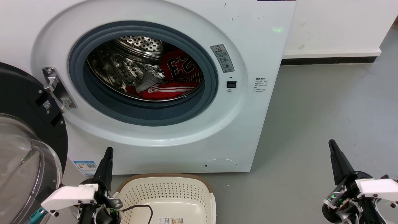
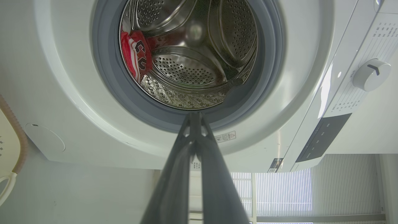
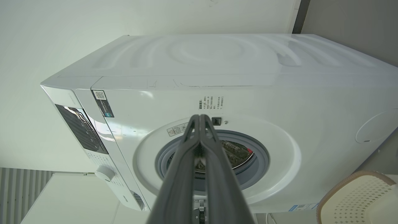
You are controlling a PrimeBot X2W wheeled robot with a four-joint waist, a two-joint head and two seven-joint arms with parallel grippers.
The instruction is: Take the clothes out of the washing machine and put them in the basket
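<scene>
Grey floor (image 1: 326, 109), white wall behind, washing machine (image 1: 255, 124) square in front of the robot with its door (image 1: 18, 102) swung wide open to the left. Jersey (image 1: 180, 74) is inside the drum (image 1: 124, 68), bunched low and to the right side in head view, number 23 facing out, striped trim nearest the gasket (image 1: 149, 115); nothing hangs over the lip. Basket (image 1: 164, 177) sits on the floor just in front of the machine, under the opening, with just a paper label (image 1: 170, 220) on its bottom. Left gripper (image 1: 108, 152) is raised to about the height of the drum opening, fingers pressed together, holding nothing; its wrist view looks straight into the drum. Right gripper (image 1: 332, 144) is well off to the right over bare floor, fingers also together and unloaded. My read: step one, the reach-in, not started. Next move needs one gripper to part its fingers, go through the porthole above the gasket lip, and pinch a thick fold, probably the trim edge at the front. Left arm looks better lined up, but the open door is close on its outer side, so watch the elbow. Cloth may drag on the gasket coming out; lift before pulling back, then release over the basket.
</scene>
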